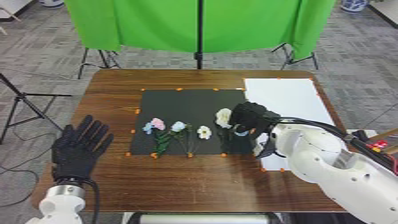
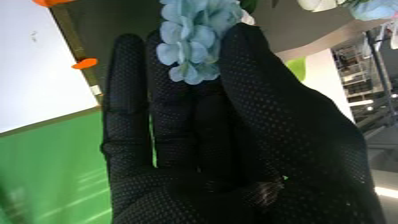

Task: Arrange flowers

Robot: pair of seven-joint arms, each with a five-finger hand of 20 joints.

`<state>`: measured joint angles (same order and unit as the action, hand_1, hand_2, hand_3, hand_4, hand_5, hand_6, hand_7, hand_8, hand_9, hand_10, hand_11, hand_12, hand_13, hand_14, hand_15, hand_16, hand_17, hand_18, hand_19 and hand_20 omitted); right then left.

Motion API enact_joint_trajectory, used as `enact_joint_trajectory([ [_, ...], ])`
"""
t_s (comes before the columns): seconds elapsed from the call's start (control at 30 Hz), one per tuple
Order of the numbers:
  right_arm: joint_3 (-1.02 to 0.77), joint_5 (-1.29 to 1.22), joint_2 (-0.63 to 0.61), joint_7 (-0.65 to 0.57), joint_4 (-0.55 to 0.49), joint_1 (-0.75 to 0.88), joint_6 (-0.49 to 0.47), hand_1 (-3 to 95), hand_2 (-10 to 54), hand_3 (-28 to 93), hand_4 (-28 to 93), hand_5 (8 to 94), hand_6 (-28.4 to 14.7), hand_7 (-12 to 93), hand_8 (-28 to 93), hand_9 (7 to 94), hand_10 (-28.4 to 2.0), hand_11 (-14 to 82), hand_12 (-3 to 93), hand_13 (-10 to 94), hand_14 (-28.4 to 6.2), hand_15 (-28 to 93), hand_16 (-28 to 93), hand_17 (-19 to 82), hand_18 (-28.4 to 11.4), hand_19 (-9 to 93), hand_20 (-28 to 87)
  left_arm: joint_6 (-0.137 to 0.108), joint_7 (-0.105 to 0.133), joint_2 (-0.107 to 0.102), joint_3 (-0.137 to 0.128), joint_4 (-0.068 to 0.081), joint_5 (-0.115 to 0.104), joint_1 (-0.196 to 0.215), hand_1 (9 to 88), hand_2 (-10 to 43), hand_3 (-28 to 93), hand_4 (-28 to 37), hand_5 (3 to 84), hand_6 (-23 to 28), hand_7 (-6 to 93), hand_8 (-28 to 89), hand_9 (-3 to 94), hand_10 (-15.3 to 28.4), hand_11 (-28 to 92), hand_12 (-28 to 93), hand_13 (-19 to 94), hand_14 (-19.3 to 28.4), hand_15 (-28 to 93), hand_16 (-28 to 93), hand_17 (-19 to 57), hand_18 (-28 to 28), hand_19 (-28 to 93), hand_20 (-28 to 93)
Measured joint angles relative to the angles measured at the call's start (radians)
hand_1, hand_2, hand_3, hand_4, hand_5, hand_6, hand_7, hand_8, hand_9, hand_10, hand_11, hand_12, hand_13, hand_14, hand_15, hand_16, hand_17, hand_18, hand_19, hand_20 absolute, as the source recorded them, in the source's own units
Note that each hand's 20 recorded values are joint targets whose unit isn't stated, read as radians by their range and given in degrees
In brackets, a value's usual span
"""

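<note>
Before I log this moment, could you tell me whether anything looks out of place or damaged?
Nothing stands out: the flowers lie side by side on the black mat, and I see no spill. The right hand covers part of the row, so I cannot judge there.

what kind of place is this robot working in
Probably a robotics lab or demo space: a green backdrop hangs behind the wooden table, a tripod stands beside it, and shelving shows in the background.
</note>
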<state>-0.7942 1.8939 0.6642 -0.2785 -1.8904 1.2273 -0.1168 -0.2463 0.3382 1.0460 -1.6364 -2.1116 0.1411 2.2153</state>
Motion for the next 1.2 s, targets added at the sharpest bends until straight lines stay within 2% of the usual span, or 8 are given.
enact_joint_trajectory([
  [0.2,-0.014,0.000,-0.005,0.001,-0.013,0.007,0.004,60.7,-9.5,70,-28,58.7,2.8,23,-15,68.6,-10.2,11.6,40.1,58,-5.7,45,42,29,-19.4,66,33,0.000,0.006,0.000,0.000,-0.002,-0.003,0.005,28.7,12.6,74,-28.3,46.1,6.0,18.6,-10,41.2,14.3,27,13,32,14.0,41,-5,-3.9,14.3,34,14],
  [0.27,-0.025,0.000,-0.005,0.002,-0.018,0.011,0.003,60.0,-9.5,69,-28,58.7,2.8,22,-15,67.8,-10.2,13.3,34.6,58,-5.8,45,42,29,-19.6,67,34,0.000,0.007,0.000,0.000,-0.002,-0.003,0.005,28.6,12.6,74,-28.3,46.1,6.0,18.5,-10,41.2,14.3,27,13,32,14.0,41,-5,-3.9,14.3,34,14],
  [0.33,-0.034,0.000,-0.005,0.004,-0.023,0.015,0.000,58.5,-9.5,69,-28,57.8,2.5,21,-15,64.1,-11.0,18.2,23.7,58,-6.0,45,42,29,-19.9,67,34,0.000,0.008,0.000,0.000,-0.002,-0.003,0.005,28.6,12.6,74,-28.3,46.1,6.0,18.4,-10,41.2,14.3,27,13,32,14.0,41,-5,-3.9,14.3,34,14],
  [0.4,-0.041,0.002,-0.005,0.007,-0.028,0.018,-0.001,56.8,-9.5,71,-28,57.0,2.2,21,-15,62.8,-11.1,18.8,20.7,57,-6.7,45,41,29,-20.1,67,34,0.000,0.010,0.000,0.000,-0.002,-0.004,0.005,28.5,12.6,74,-28.3,46.0,6.1,18.3,-10,41.2,14.4,27,13,32,14.0,41,-5,-3.9,14.3,34,14],
  [0.63,-0.063,0.004,-0.005,0.016,-0.043,0.031,-0.023,53.0,-9.5,73,-28,56.3,1.6,20,-14,59.8,-11.4,17.4,18.9,55,-8.9,47,37,28,-20.4,67,33,0.000,0.012,0.000,0.000,-0.002,-0.004,0.005,28.4,12.3,74,-28.3,46.0,6.3,18.3,-10,41.1,14.5,27,13,32,14.0,41,-5,-3.9,14.3,34,14],
  [0.83,-0.087,0.004,-0.003,0.016,-0.054,0.043,-0.083,50.5,-9.5,76,-28,55.0,0.7,19,-14,57.5,-12.1,16.5,18.5,54,-10.4,49,33,27,-20.5,67,33,0.000,0.013,0.001,0.000,-0.002,-0.004,0.005,28.4,12.3,74,-28.3,45.9,6.4,18.2,-10,41.1,14.5,27,13,32,14.0,41,-5,-3.9,14.3,34,14],
  [1.03,-0.105,0.002,-0.004,0.011,-0.060,0.061,-0.081,47.3,-9.4,78,-28,54.1,0.0,19,-14,55.7,-12.6,15.8,18.1,52,-12.2,52,26,26,-20.7,67,32,0.000,0.012,0.001,0.000,-0.002,-0.004,0.005,28.3,12.3,74,-28.3,45.9,6.4,18.2,-10,41.1,14.5,27,13,32,14.0,41,-5,-3.9,14.3,34,14],
  [1.2,-0.183,-0.011,0.005,0.001,-0.069,0.111,-0.033,41.0,-2.4,78,-27,52.7,-0.9,18,-13,53.3,-13.7,13.9,17.5,50,-13.7,49,22,23,-20.4,61,28,0.000,0.010,0.000,0.001,0.000,0.000,0.000,28.2,12.3,74,-28.3,45.8,6.4,17.9,-10,41.0,14.6,27,13,32,14.1,41,-5,-3.8,14.3,33,14],
])
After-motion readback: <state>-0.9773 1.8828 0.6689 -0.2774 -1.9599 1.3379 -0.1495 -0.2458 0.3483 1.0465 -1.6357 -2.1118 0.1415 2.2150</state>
